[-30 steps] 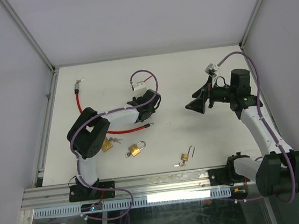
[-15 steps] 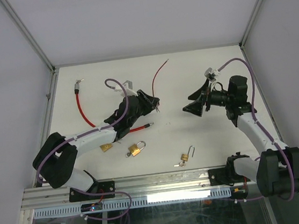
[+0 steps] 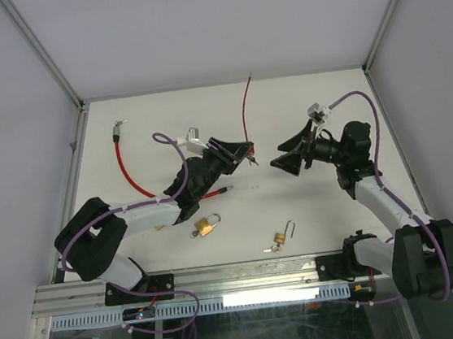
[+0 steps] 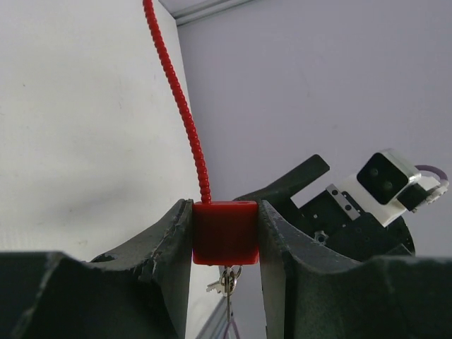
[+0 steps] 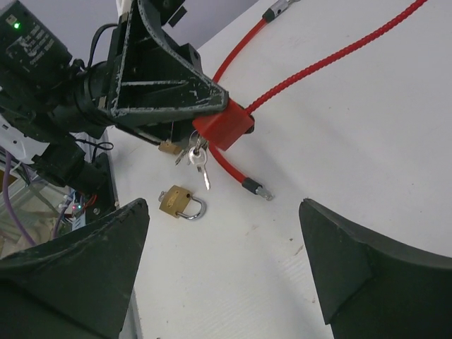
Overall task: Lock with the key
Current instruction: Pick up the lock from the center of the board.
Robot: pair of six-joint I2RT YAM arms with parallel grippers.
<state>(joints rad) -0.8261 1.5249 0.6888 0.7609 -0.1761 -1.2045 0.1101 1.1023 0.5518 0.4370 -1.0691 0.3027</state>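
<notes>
My left gripper (image 3: pixel 242 150) is shut on the red block body of a cable lock (image 4: pixel 225 232), held above the table. A small bunch of keys (image 4: pixel 227 281) hangs from the block's underside, one key apparently in the keyhole. The lock's red cable (image 3: pixel 245 106) rises from the block toward the back wall. My right gripper (image 3: pixel 284 155) is open and faces the block from the right, a short gap away. In the right wrist view the block (image 5: pixel 223 126) and keys (image 5: pixel 198 161) sit above and beyond the open gripper (image 5: pixel 224 205), nothing between its fingers.
A second stretch of red cable (image 3: pixel 129 174) lies on the table at left, its metal tip (image 5: pixel 258 189) near the middle. One brass padlock (image 3: pixel 207 225) lies under the left arm, another (image 3: pixel 283 235) with open shackle near the front edge.
The left arm has reached out to the right and lifted the red lock toward the right gripper; the cable has swung up toward the back. The right gripper has edged left.
</notes>
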